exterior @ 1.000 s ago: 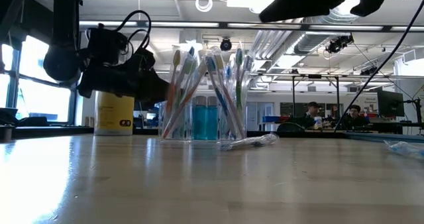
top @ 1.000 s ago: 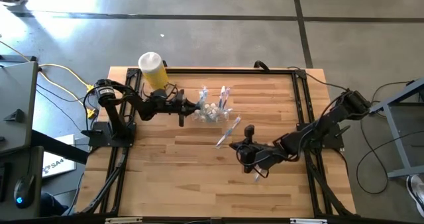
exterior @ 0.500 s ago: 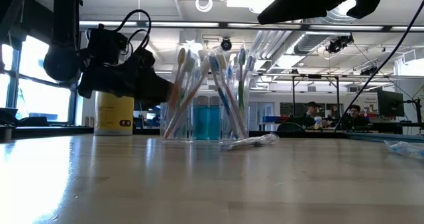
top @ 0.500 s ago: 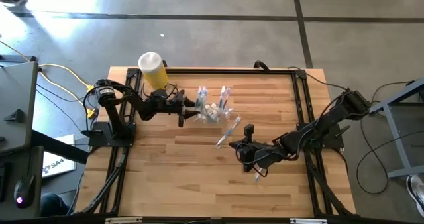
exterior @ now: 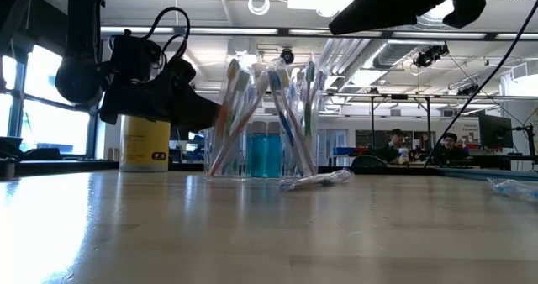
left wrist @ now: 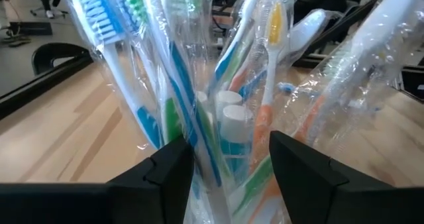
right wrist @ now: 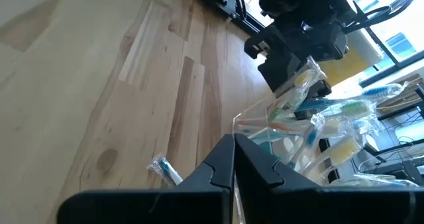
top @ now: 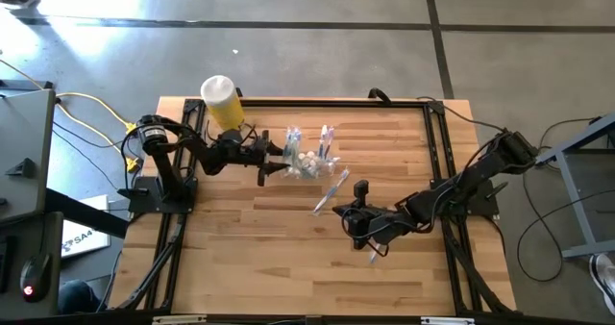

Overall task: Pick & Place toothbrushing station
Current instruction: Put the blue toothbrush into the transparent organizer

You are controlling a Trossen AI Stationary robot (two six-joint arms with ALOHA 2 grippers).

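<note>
Left gripper (top: 272, 159) stands open, fingers apart at the cup's (top: 306, 163) 9 o'clock side, holding nothing; the cup sits upright near table centre, full of wrapped brushes (left wrist: 165, 85). Advised: withdraw straight toward 9 o'clock, level, so no finger snags a wrapper. Right gripper (top: 338, 211) waits shut at the cup's 5 o'clock, one loose brush (top: 332, 190) between them.

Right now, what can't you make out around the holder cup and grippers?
- Whether left gripper touches the holder cup: too small in high view, silhouetted in low view.
- Toothbrush lying on the table: brush end too small in high view.
- Cup base: hidden in left wrist view behind that gripper's fingers.
</note>
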